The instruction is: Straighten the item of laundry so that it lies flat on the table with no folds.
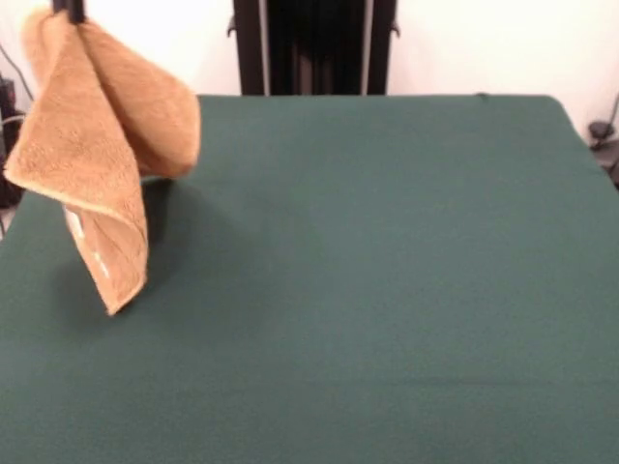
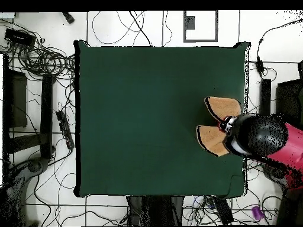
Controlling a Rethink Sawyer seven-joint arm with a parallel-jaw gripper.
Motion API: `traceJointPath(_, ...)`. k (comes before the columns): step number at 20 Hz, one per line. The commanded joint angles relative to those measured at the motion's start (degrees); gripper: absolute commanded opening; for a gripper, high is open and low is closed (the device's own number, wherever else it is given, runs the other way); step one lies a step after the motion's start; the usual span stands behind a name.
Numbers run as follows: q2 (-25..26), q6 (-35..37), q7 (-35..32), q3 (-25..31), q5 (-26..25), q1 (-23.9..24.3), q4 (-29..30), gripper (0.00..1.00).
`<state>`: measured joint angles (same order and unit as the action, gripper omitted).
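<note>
The orange-tan towel (image 1: 97,145) hangs in the air, folded over on itself in two drooping lobes, above the left side of the dark green table (image 1: 387,290). Its lower corner, with the paler band and a small white label (image 1: 75,224), dangles just over the cloth. My gripper (image 1: 69,9) shows only at the top edge and is shut on the towel's top. In the overhead view the towel (image 2: 222,107) shows as two lobes near the table's (image 2: 148,118) right edge, and the arm's head (image 2: 257,135) hides the gripper.
The black pedestal (image 1: 314,46) stands behind the table's far edge. In the overhead view cables (image 2: 41,59) lie over the floor around the table, and black frames (image 2: 23,106) stand to its left. The arm's red body (image 2: 290,148) reaches in from the right.
</note>
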<state>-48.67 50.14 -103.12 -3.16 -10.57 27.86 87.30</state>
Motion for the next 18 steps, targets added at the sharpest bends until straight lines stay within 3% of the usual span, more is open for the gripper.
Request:
traceJointPath(1, 1.1, 14.0, 12.5, 7.3, -2.2, 1.5, -6.6, 0.0)
traceJointPath(5, -0.2, 17.3, 12.3, 8.3, -3.7, 0.2, -8.0, 0.0)
traceJointPath(7, -0.6, 16.6, 9.2, 8.4, -3.3, -1.7, -5.7, 0.0)
traceJointPath(13, 0.0, 7.7, -3.3, 8.2, 2.0, -6.6, 3.5, 0.0)
traceJointPath(18, 1.3, 2.4, -7.5, 7.2, 3.8, -9.6, 5.3, 0.0)
